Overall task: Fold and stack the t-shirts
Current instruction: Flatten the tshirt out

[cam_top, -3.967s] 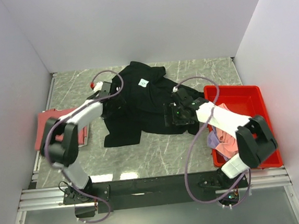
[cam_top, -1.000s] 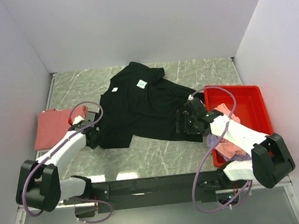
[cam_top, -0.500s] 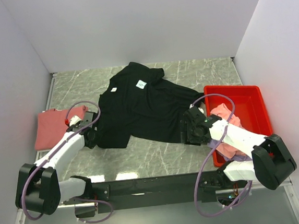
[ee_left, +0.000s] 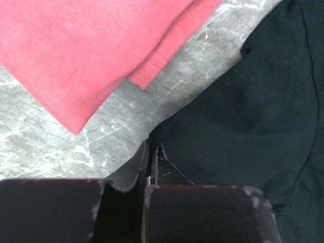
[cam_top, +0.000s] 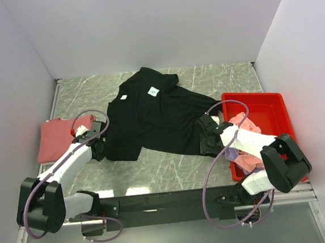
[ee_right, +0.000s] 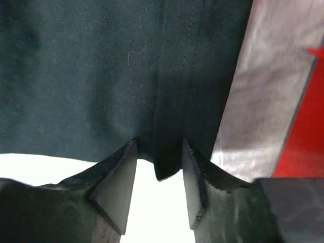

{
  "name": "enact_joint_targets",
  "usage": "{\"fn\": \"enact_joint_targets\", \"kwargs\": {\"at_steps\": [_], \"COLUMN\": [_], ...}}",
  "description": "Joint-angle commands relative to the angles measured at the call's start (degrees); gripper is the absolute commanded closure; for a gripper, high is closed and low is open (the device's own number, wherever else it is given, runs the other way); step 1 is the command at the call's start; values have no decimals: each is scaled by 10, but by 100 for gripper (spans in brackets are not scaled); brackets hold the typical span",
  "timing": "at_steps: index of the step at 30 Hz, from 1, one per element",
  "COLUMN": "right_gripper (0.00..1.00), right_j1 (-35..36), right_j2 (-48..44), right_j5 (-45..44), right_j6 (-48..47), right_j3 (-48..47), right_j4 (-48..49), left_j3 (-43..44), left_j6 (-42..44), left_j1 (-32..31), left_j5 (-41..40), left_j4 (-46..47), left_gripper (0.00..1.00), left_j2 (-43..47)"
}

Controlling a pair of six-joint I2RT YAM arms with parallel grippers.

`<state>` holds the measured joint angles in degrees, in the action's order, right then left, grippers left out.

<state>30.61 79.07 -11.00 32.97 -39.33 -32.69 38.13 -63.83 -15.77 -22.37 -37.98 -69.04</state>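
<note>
While both grippers work its near edge, the black t-shirt point(cam_top: 156, 116) lies spread on the table point(cam_top: 167, 169)

Because the shirt fills the middle of the marble top, its neighbours sit close on either side. The folded salmon-red t-shirt point(cam_top: 55, 139) lies flat just beside its left corner, with a strip of bare marble between them. The red bin point(cam_top: 251, 94) stands just beyond its right corner, holding a crumpled pink t-shirt point(cam_top: 241, 120) and a lavender t-shirt point(cam_top: 231, 153). The right forearm and its purple cable cross over the bin's near left part and hide some of that heap.

The left gripper point(ee_left: 148, 159) is pinched tight on the shirt's near left edge, low against the marble. The right gripper point(ee_right: 158, 167) stands about half wide. Its fingers straddle a stitched fold of the near right hem, and the cloth hangs between them unpinched.

Four seconds ago the left arm reached far up the table and lay over the salmon-red shirt, and the black one was bunched narrower. Now its left corner is drawn out toward the near left. Since half a second ago the left arm has kept its place. The right elbow has swung inward and the right gripper has edged slightly right.

The shirt's long axis runs left to right between the two grippers, dipping a little nearer at the right. The collar, with its white neck label point(cam_top: 155, 90), points toward the left
</note>
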Motion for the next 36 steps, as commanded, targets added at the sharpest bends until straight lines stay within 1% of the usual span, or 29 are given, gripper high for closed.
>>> {"fn": "enact_joint_targets", "kwargs": {"at_steps": [1,3,7,11,17,25,27,28,32,33,34,36], "right_gripper": [55,66,75,75,74,73,76,81,82,85,92,99], "right_j1": [4,4,4,4,2,-13,-21,-28,-35,-35,-35,-37], "right_j2": [14,15,11,1,-18,-40,-44,-45,-47,-47,-47,-39], "right_j5": [-28,-35,-48,-52,-46,-49,-47,-48,-51,-48,-47,-47], "right_j6": [2,4,7,5,3,20,18,20,21,19,18,18], "right_j3": [-21,-19,-19,-22,-18,-9,-4,-1,1,1,3,2], "right_j4": [15,14,4,-13,-24,-44,-41,-41,-38,-35,-34,-33], "left_j3": [-3,-2,-2,3,6,10,10,11,11,11,12,12], "left_j6": [2,0,-2,-8,-18,-31,-32,-32,-35,-35,-34,-32], "left_j1": [3,3,4,4,5,9,10,10,10,11,11,11], "left_j5": [-7,-9,-14,-25,-43,-58,-59,-60,-63,-62,-61,-59], "left_j4": [0,-3,-6,-14,-28,-42,-45,-45,-48,-47,-47,-46], "left_gripper": [99,99,99,99,99,99,99,99,99,99,99,99], "left_j2": [9,7,2,-5,-11,-8,-5,-4,-4,-3,-4,-4]}}
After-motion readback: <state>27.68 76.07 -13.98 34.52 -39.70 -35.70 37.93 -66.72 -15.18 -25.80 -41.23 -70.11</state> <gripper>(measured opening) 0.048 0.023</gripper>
